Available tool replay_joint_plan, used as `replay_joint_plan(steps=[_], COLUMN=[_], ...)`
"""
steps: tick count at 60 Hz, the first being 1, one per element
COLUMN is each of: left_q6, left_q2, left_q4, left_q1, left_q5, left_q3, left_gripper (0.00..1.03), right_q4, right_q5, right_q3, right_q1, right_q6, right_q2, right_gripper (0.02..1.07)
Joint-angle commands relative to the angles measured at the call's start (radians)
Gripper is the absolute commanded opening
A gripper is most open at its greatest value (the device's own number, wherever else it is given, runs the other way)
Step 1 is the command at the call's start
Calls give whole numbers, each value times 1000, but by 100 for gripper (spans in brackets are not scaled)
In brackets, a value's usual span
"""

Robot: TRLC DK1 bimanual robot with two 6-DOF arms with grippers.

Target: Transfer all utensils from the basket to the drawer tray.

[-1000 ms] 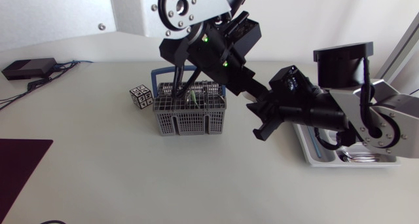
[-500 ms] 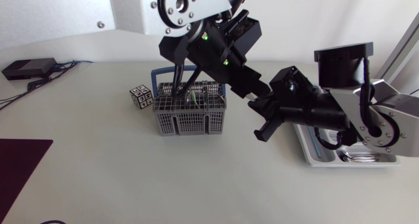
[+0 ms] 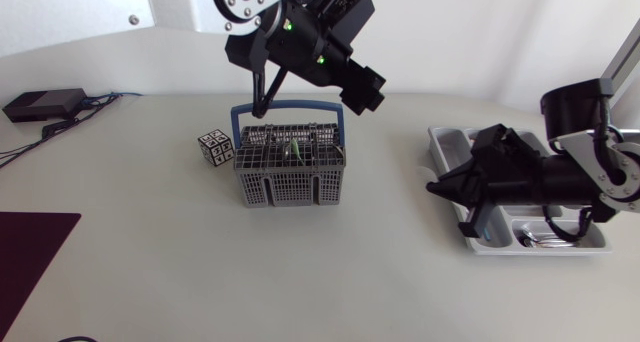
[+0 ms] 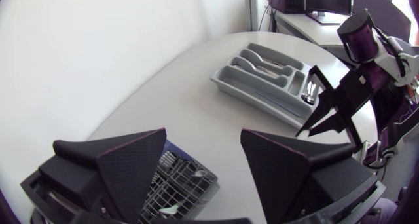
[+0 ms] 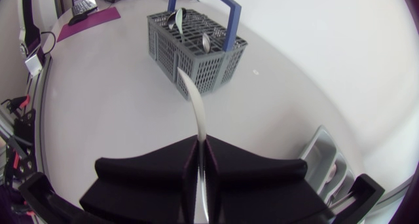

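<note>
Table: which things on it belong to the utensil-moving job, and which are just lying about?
Job: basket, cutlery inside it, tray, utensil held in the right claw.
Lying about: patterned cube, black box, dark mat.

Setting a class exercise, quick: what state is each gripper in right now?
Left gripper: open, holding nothing.
Right gripper: closed on a slim utensil.

Head camera looks down from overhead; both wrist cameras angle tableward, sharing basket [image 3: 290,187].
</note>
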Motion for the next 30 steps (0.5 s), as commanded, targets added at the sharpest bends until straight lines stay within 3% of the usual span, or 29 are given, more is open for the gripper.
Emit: replay_joint_plan(steps=[1,11,21,30], left_q6=[93,222,348,458], left_q2=[-13,9,38,50], left_q4=[40,92,94,95], left_q1=[8,8,4,1], left_q5=[-13,-19,-19,-19], left_q3=[-50,-110,-139,-176], left_gripper=[87,88,88,89], right_q4=[-78,-323,-466,-535], right_q5=[-40,-62,-16,70], right_q3=[25,140,290,401], right_q1=[-109,-350,-532,-617], right_q6=[-193,-586,-878,-1028], right_q2=[43,218,388,506], right_gripper=[7,7,7,7])
